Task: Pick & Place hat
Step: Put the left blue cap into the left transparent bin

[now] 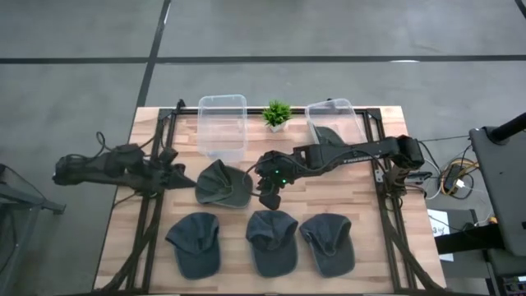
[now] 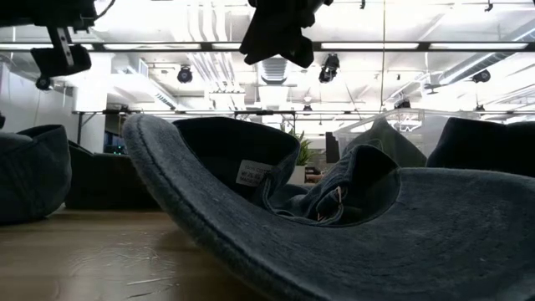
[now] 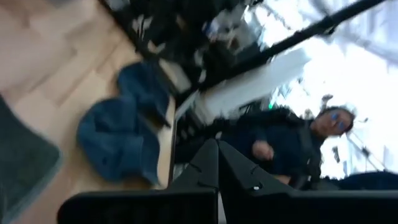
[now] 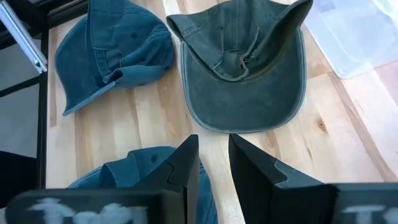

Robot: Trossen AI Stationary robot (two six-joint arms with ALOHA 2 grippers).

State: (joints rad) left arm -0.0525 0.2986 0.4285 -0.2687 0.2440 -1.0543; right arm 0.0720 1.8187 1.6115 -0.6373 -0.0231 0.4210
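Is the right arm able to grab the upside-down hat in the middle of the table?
Probably yes. The right gripper hangs just beside the upside-down hat, fingers slightly apart, and nothing lies between them. The left gripper waits at the hat's other side, not blocking.

1. The right arm reached from the table's three o'clock side toward its centre, forearm stretched out level.
2. The right gripper [image 1: 270, 197] hung near the middle, tipped toward six o'clock; its fingers [image 4: 185, 165] stood slightly parted and held nothing.
3. The left arm lay along the nine o'clock edge, and the left gripper [image 1: 182, 175] had its fingers [image 3: 208, 165] pressed together.
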